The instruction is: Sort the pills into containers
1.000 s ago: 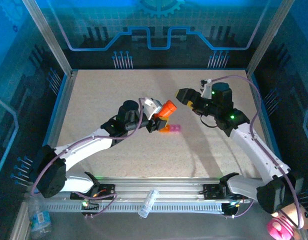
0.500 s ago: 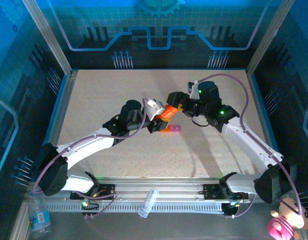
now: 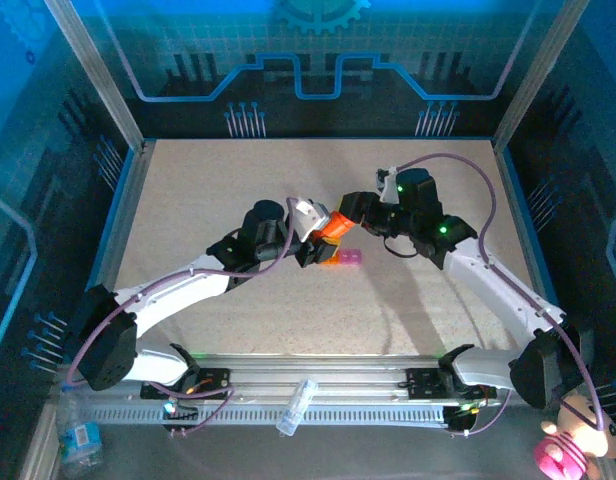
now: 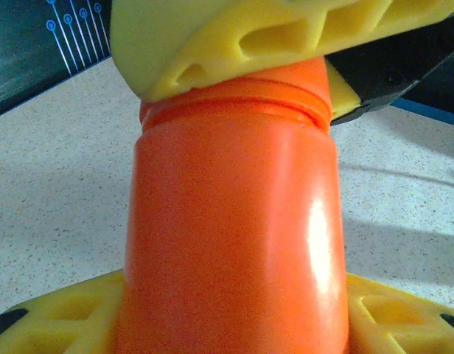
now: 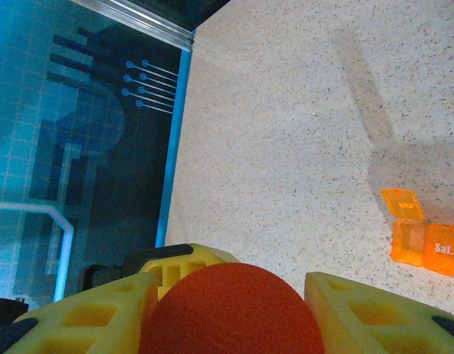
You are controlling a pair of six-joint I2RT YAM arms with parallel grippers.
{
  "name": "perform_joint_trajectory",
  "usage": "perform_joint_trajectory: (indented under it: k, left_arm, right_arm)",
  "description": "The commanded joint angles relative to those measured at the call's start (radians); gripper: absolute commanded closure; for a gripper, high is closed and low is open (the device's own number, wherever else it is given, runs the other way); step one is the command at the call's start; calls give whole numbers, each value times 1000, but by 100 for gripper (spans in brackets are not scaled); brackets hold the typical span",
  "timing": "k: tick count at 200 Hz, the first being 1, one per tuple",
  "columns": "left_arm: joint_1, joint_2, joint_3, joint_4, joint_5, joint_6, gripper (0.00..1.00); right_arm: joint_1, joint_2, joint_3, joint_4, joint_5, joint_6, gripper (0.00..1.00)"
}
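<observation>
Both arms reach inward, meeting mid-table. Left gripper [image 3: 318, 240]: jaws clamped on the body of an orange cylindrical plastic bottle [image 4: 231, 243]. Right gripper [image 3: 350, 211]: jaws closed against its round cap [image 5: 231, 310].

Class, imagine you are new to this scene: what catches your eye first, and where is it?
An orange bottle is held at the middle of the table, the left gripper clamping its body and the right gripper on its cap. Just beside it, on the table, lies the orange-and-pink strip of containers.
</observation>
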Motion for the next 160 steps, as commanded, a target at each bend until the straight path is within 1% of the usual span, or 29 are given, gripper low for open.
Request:
perform_joint_trajectory:
  k: [1,21,33,54,76,97,107,118,138,160]
  left_arm:
    - [-7,-2,46,50,4,-26,100]
    - [-7,-17,38,60,21,-54,100]
    - [-8,-35,27,77,44,-86,100]
    - [-2,-74,-6,142,119,-178,100]
    - [0,-102,-42,229,181,-283,100]
    - [1,-115,-59,251,188,-316,100]
    - [0,-120,-65,247,185,-312,100]
    - [0,-123,-73,244,182,-305,100]
    - [1,-127,-82,239,172,-297,100]
    - [0,-135,-92,240,154,-288,100]
  right_arm:
    - [-14,-40,-35,59,-58,-24,57]
    - [-60,-57,-67,167,-125,-63,57]
    - [-93,-65,-90,261,-202,-102,57]
    - [-138,-69,-115,411,-350,-183,56]
    - [-153,-66,-123,473,-443,-240,56]
    - [-168,-61,-137,493,-433,-233,57]
    - [-177,-56,-152,569,-448,-201,58]
    - [-186,-54,-165,614,-452,-173,58]
    - [-197,-60,-167,603,-426,-167,57]
    - [-227,-91,-167,528,-339,-182,56]
